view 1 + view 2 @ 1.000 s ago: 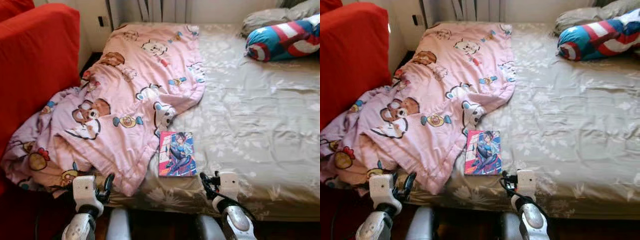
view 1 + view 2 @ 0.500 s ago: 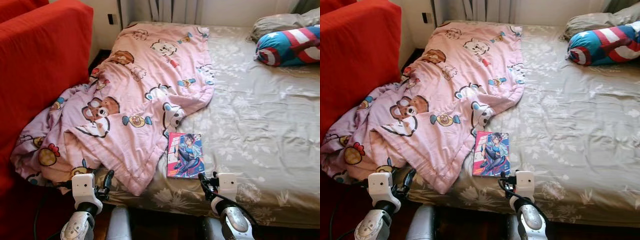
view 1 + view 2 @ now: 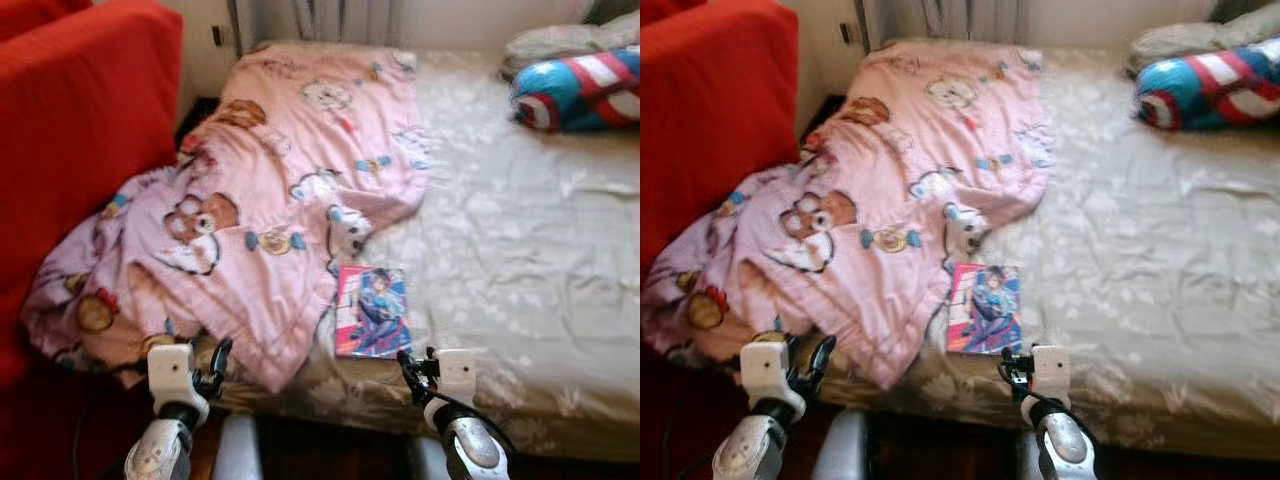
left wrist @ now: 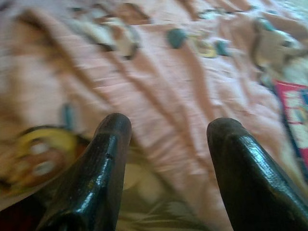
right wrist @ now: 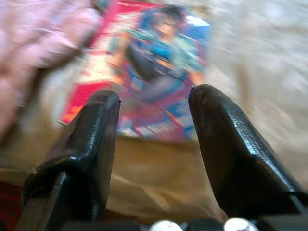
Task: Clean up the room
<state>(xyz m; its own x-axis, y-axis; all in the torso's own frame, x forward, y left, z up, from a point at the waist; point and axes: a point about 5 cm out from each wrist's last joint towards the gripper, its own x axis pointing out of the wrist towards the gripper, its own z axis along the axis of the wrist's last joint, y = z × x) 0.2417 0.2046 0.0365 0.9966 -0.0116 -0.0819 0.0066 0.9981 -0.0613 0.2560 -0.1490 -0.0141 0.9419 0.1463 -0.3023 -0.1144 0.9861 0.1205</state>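
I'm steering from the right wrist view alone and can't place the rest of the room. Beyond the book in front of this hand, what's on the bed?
Observer: A pink blanket covers the bed's left half, its corner beside the book.
Operator: Anything at the far end?
Observer: A blue, red and white striped pillow lies at the far right corner.
Operator: Where's my left hand?
Observer: The left hand is open at the near edge, in front of the blanket's drooping corner.
Operator: What's left of the bed?
Observer: A red sofa, with the blanket bunched against it.
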